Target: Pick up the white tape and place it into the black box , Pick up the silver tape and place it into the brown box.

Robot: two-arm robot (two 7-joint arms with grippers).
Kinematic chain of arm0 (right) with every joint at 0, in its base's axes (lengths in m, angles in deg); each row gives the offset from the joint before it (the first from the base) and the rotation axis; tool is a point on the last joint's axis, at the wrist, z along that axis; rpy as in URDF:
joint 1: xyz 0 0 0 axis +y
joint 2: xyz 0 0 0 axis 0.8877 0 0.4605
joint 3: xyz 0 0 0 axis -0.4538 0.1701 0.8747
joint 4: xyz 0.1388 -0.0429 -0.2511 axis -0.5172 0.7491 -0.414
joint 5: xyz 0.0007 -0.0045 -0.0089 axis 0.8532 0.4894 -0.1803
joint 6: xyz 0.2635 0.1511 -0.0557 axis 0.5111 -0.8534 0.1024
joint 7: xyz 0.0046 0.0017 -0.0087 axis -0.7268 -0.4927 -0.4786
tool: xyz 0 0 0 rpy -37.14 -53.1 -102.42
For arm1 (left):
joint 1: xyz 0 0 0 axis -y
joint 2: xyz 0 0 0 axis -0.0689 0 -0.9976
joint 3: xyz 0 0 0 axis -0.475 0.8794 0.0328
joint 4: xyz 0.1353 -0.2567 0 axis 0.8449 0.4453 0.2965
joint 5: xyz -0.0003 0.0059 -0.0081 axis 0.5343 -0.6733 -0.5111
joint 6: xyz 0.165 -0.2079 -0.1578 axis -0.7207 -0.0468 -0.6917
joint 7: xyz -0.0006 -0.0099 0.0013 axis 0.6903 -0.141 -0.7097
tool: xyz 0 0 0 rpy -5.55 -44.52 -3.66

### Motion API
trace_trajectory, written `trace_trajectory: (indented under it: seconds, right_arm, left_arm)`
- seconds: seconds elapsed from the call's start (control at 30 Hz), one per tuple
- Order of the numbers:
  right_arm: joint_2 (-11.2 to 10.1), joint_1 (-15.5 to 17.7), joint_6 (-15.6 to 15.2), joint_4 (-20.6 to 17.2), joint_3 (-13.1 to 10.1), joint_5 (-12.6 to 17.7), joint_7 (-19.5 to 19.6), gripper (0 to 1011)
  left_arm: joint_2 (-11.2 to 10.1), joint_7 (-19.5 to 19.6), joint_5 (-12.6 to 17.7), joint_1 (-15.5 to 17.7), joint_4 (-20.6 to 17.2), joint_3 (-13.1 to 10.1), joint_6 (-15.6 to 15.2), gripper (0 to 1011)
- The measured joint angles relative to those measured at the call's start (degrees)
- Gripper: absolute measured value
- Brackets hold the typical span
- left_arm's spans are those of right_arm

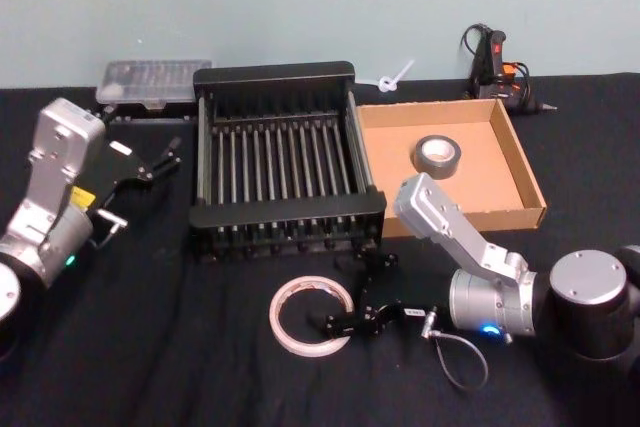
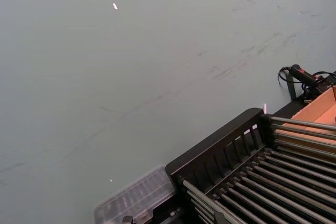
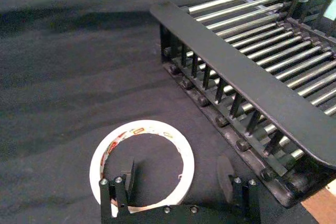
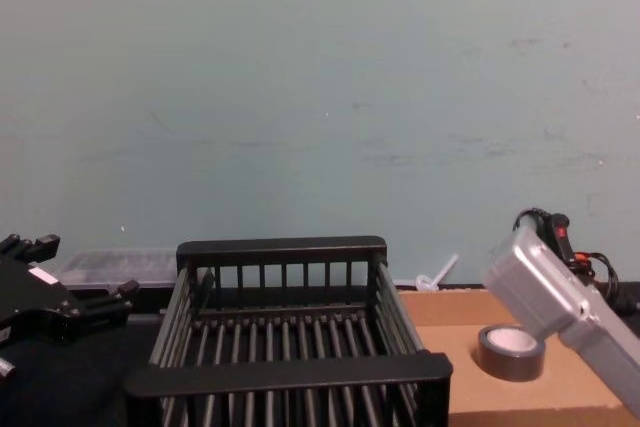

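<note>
The white tape (image 1: 300,345) lies flat on the black cloth in front of the black box (image 1: 275,75). My right gripper (image 1: 348,297) is low over the ring's right side and open. In the right wrist view one finger (image 3: 128,174) stands inside the white tape (image 3: 139,129) and the other finger (image 3: 226,171) outside it, toward the black box (image 3: 236,72). The silver tape (image 1: 437,154) lies in the brown box (image 1: 525,167), right of the black box; the chest view shows the silver tape (image 4: 510,352) too. My left gripper (image 1: 160,157) hangs open left of the black box.
A clear plastic case (image 1: 152,82) sits behind the black box's left corner. A black and orange tool with a cord (image 1: 495,62) lies behind the brown box, and a white tie (image 1: 393,77) lies left of the tool. A wire loop (image 1: 455,352) trails by my right arm.
</note>
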Motion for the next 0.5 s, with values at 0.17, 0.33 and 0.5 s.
trace_trajectory:
  seconds: [0.17, 0.33, 0.5]
  right_arm:
    - [0.2, 0.0, -0.2, 0.2, 0.0, -0.2, 0.7, 1002]
    - [0.5, 0.0, -0.4, 0.3, 0.0, -0.5, 1.4, 1002]
    - [0.6, 0.0, -0.4, 0.4, 0.1, -0.9, 1.7, 1002]
  left_arm:
    - [0.0, 0.0, 0.0, 0.0, 0.0, 0.0, 0.0, 1001]
    - [0.0, 0.0, 0.0, 0.0, 0.0, 0.0, 0.0, 1001]
    - [0.0, 0.0, 0.0, 0.0, 0.0, 0.0, 0.0, 1001]
